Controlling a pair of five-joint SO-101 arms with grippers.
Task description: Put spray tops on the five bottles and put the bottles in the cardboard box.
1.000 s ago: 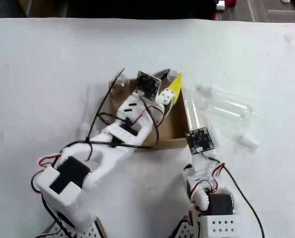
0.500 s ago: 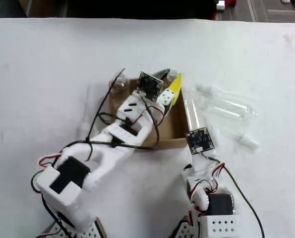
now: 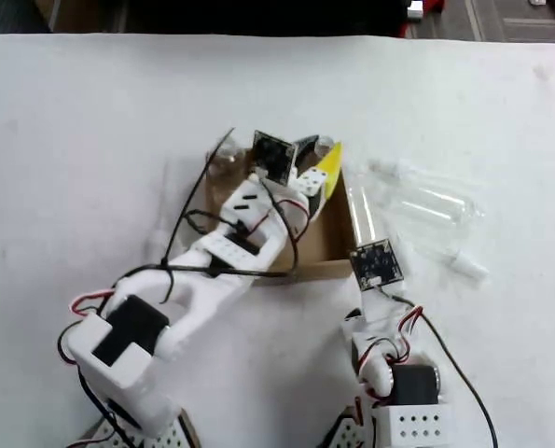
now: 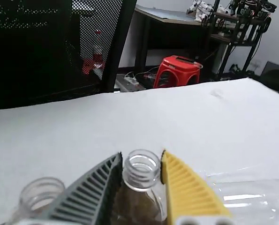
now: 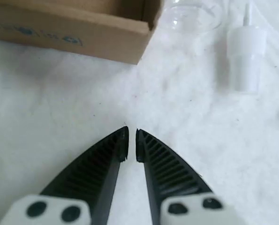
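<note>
One uncapped bottle [image 4: 140, 172] is clamped by its neck in my left gripper [image 4: 140, 158] at the cardboard box [image 3: 314, 270] far edge. The right gripper [image 5: 131, 140] is nearly together and empty. Risk: I box the bottle bare, because its spray top [image 5: 245, 61] lies on the table.

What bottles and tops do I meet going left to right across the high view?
Uncapped bottle → held bottle in the left gripper → clear bottles lying flat → loose spray top.

From above, we find the left arm [image 3: 235, 238] covering most of the cardboard box [image 3: 322, 245]; its contents cannot be told. The left wrist view's edge cuts off the bottle [image 4: 139, 185] clamped in the left hand [image 4: 140, 160] and a second bottle [image 4: 38, 194] beside it.
</note>
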